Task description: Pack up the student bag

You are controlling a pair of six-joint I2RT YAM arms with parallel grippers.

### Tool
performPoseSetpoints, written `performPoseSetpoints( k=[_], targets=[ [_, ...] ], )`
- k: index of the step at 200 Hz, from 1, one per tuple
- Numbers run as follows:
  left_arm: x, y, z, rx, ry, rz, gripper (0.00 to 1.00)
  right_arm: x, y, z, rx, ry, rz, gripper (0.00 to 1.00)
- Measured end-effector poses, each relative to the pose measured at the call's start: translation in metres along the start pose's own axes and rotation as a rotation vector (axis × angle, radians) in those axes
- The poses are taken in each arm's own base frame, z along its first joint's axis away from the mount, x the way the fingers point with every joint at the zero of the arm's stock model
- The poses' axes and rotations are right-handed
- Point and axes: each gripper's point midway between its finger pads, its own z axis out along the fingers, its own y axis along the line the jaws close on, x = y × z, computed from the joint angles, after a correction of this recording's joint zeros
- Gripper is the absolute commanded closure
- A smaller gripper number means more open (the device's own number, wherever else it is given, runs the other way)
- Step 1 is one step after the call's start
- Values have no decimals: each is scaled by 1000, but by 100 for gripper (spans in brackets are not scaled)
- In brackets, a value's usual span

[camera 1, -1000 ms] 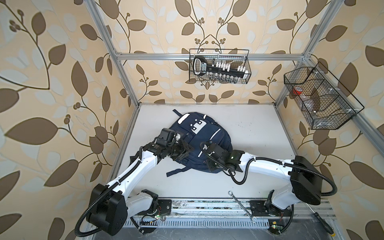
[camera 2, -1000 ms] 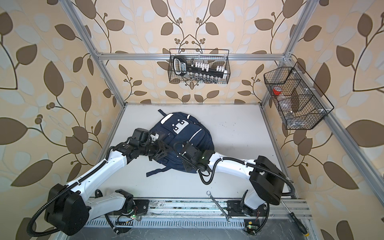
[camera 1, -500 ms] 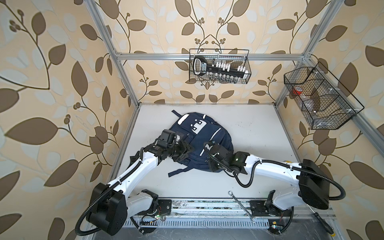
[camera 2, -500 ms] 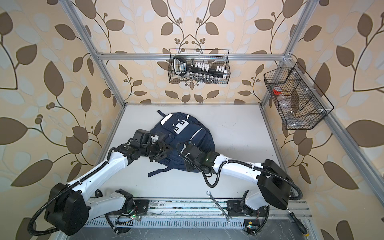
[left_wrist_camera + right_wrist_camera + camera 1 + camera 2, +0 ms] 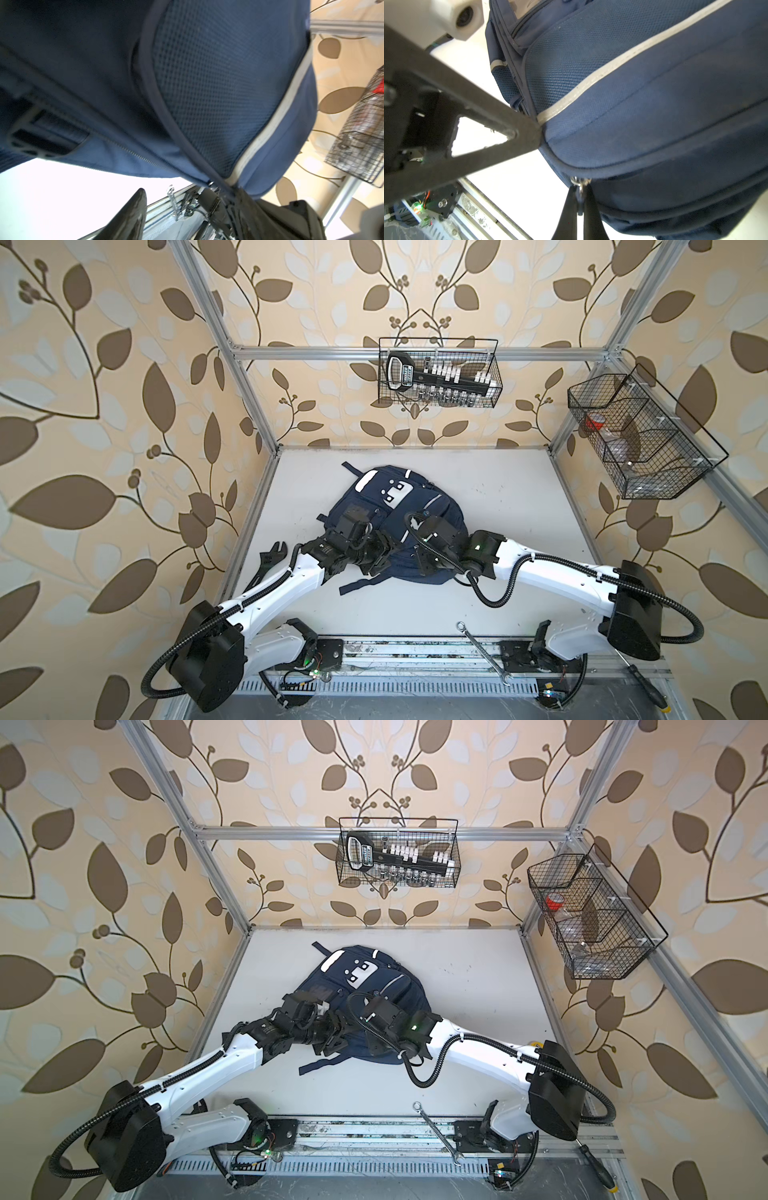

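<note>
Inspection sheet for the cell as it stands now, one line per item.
Surface: white tabletop, lightly scuffed.
Job's things: student bag lying front up, left of centre.
Clutter: adjustable wrench beside left arm; spanner and screwdriver at front rail.
Grippers: right gripper shut on zip pull; left gripper open, one finger against bag.
Cables: conduit loops beside bag, no snag seen.
Surroundings: socket-set basket on back wall; divided basket on right wall.

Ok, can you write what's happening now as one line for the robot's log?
student bag: lying on table | right claw: shut on zip pull | left claw: open, finger touching bag
</note>
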Motion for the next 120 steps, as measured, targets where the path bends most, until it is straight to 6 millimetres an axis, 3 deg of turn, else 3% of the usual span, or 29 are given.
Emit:
performPoseSetpoints(
  k=[23,67,120],
  targets=[
    [-1,-5,1,17,-15,-23,33,0,2,-3,-10,11,-2,100],
    [15,-16,0,44,-20,-25,34,-1,4,-6,-22,22,-5,100],
    [10,-20,4,64,-40,-74,42,-3,8,-14,-37,44,-4,100]
  ],
)
